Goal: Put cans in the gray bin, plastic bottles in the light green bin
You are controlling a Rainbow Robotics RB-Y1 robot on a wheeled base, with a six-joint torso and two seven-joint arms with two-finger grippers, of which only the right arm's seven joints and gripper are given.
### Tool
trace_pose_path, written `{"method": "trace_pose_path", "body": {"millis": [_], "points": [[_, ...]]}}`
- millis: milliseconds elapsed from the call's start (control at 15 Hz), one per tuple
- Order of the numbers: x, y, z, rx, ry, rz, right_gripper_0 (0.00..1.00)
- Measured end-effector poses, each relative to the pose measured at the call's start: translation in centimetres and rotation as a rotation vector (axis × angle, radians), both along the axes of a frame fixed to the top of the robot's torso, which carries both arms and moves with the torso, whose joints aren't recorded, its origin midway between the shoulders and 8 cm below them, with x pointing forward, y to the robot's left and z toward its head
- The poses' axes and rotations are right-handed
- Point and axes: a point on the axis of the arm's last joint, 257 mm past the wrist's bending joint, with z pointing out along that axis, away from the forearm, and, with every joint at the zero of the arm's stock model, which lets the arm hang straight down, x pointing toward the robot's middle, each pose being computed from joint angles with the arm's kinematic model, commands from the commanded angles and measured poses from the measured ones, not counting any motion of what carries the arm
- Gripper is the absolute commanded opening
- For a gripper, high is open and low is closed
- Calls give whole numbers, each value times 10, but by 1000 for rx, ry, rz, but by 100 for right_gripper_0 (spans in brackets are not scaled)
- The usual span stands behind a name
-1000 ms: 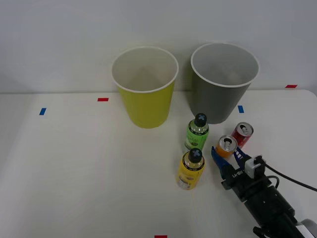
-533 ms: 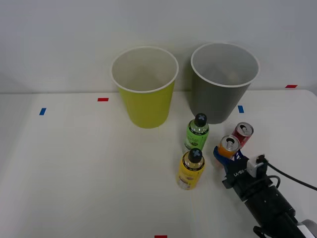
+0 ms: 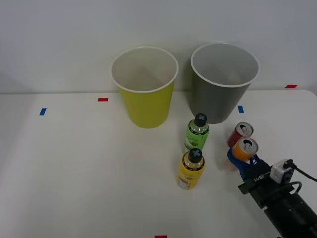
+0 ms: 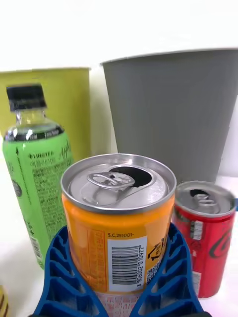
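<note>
My right gripper point(image 3: 242, 157) is shut on the orange can point(image 3: 244, 148), its blue ribbed fingers point(image 4: 59, 277) hugging both sides of the can point(image 4: 119, 223). I cannot tell whether the can is off the table. The red can point(image 3: 239, 133) stands upright just behind it, very close point(image 4: 203, 235). The green-label bottle point(image 3: 197, 132) and the yellow-label bottle point(image 3: 191, 168) stand upright to the left. At the back stand the gray bin point(image 3: 223, 94) and, to its left, the light green bin point(image 3: 144, 94). In the wrist view the green-label bottle point(image 4: 37, 183), gray bin point(image 4: 168, 109) and light green bin point(image 4: 54, 99) rise behind the can.
The white table point(image 3: 74, 173) carries small blue tape marks point(image 3: 42, 111) and red tape marks point(image 3: 103, 99). A cable point(image 3: 304, 174) trails from my wrist at the front right. The table's right edge runs close to the arm.
The fingers have shut around the orange can, and the gripper has shifted right and toward the front with it, so the can now sits in front of the red can.
</note>
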Motion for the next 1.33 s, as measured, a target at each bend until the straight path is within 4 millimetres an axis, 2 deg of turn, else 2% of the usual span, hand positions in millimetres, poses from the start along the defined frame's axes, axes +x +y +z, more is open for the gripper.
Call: {"method": "trace_pose_path", "body": {"millis": [267,533,667,733,933,1333], "points": [[-6,-1,50,119,-18,36,0],[1,21,123,306,-2,58,0],[9,26,161,374,-31,54,0],[16,29,173,401,-49,53,0],[32,30,195,440,-80,29,0],[30,20,202,451,-115,7,0]]}}
